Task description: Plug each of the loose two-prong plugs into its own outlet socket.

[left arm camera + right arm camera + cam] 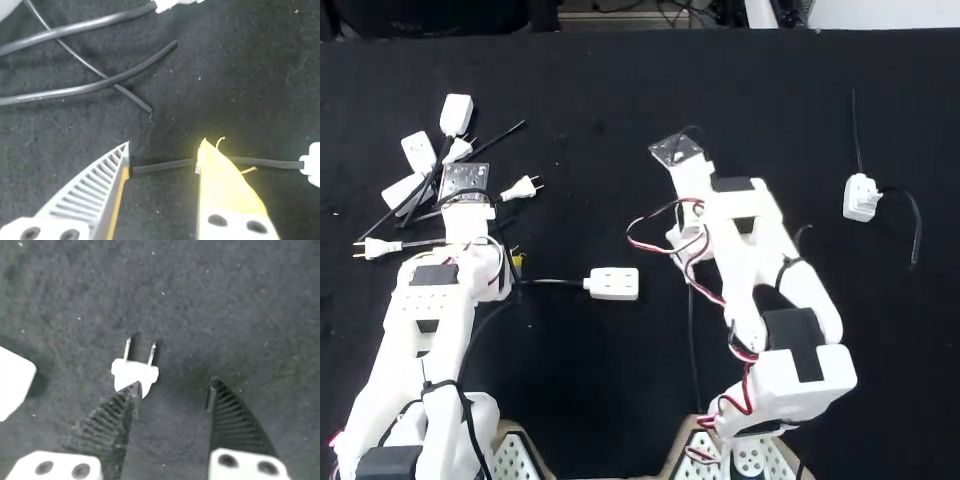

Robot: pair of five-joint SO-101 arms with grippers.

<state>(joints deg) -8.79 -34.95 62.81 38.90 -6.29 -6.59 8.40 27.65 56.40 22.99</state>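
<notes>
The left gripper (pixel 164 147), with one grey ribbed finger and one yellow finger, stands open and holds nothing; a thin black cable (pixel 162 165) lies on the black cloth table (pixel 240 75) across the gap at its fingertips. The right gripper (pixel 174 385), with black ribbed fingers, stands part open and empty, one fingertip at the body of a small white two-prong plug (pixel 135 372) lying flat with its prongs pointing away. A white rectangular outlet socket (pixel 615 284) on a black cord lies between the two arms.

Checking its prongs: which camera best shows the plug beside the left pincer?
High view: the plug lies whole, prongs pointing right. Left wrist view catches its white rear and cord; right wrist view faces another plug.
</notes>
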